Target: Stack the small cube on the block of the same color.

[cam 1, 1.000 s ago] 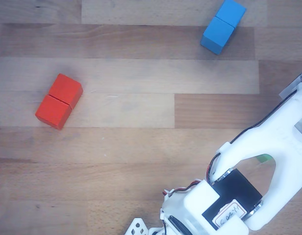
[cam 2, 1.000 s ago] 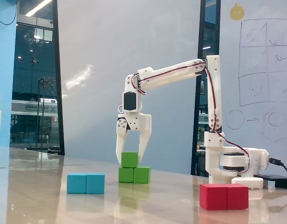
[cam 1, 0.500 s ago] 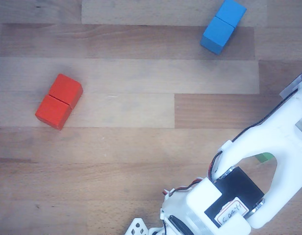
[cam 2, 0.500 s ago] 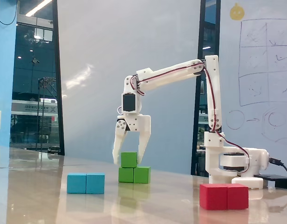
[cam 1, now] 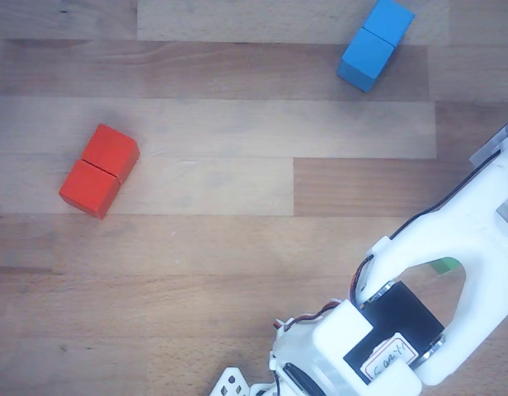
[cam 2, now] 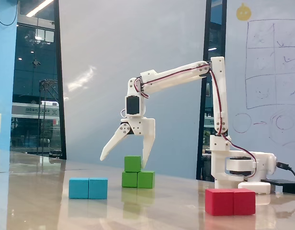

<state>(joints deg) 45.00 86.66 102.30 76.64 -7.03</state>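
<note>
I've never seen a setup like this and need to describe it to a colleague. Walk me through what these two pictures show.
The white plastic machine is a small robot arm bolted to a wooden table, ending in a two-finger gripper.

The fixed view is taken from table height, side on. The other view looks straight down, with the arm filling its lower right corner.

On the table lie three wooden blocks, each two cubes long: a red block, a blue block, and a green block. A small green wooden cube sits on the green block's left half in the fixed view.

Nothing is held: the fingers are spread open around the small cube, apparently not touching it.
</note>
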